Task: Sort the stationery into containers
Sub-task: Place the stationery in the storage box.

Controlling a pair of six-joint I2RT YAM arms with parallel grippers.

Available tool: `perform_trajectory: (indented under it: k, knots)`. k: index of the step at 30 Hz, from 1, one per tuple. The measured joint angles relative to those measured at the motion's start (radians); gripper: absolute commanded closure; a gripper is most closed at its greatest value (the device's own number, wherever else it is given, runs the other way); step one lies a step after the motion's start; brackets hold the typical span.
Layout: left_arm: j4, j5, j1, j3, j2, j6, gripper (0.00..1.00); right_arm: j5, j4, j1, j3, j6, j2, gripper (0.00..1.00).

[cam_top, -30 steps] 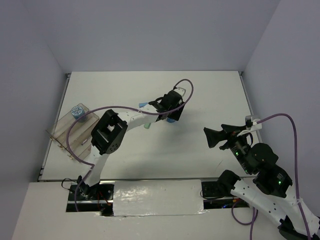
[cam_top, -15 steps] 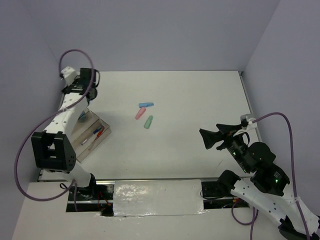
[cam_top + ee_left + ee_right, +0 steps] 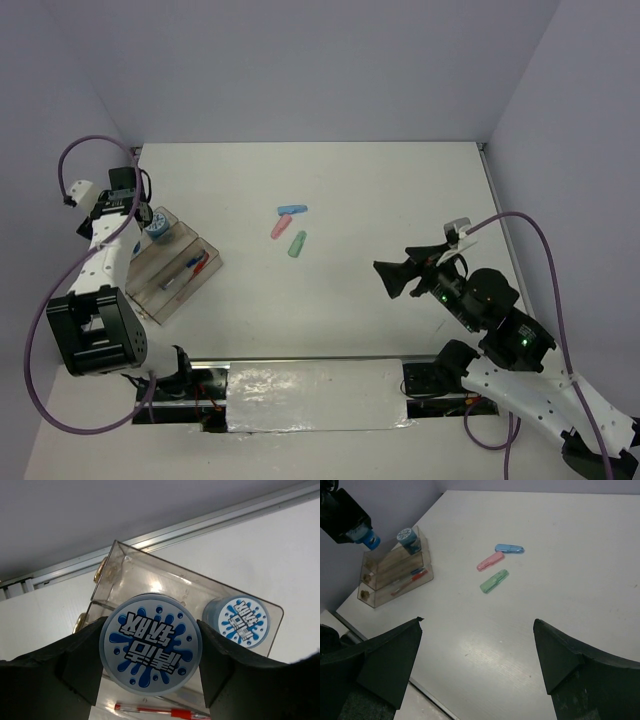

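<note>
My left gripper (image 3: 130,195) is shut on a round tub with a blue-white patterned lid (image 3: 150,650) and holds it over the far end of the clear divided tray (image 3: 150,575). A second tub (image 3: 243,621) sits in the tray's far end, to the right of the held one. A red pen (image 3: 165,711) lies in a compartment below. The tray (image 3: 165,280) stands at the table's left. Blue (image 3: 292,210), pink (image 3: 279,227) and green (image 3: 297,243) capsules lie loose mid-table. My right gripper (image 3: 395,278) is open and empty, above the table to the right of them.
The right wrist view shows the tray (image 3: 395,577), the tub in it (image 3: 406,535), the held tub (image 3: 369,541) and the blue (image 3: 509,548), pink (image 3: 490,560) and green (image 3: 494,580) capsules. The table top lies below the right gripper.
My left arm has swung from the middle of the table to the far left and now sits over the tray's far end. My right gripper has moved a little left.
</note>
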Motion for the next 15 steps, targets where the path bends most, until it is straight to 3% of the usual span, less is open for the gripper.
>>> perform_trajectory:
  k: [10, 15]
  knots:
    - [0.124, 0.080, 0.081, -0.021, 0.047, 0.037, 0.98, -0.047, 0.044, 0.000, 0.000, 0.000, 0.063, 0.00]
    - [0.167, 0.114, 0.095, -0.041, 0.094, 0.053, 0.89, -0.079, 0.064, 0.000, 0.000, 0.001, 0.117, 0.00]
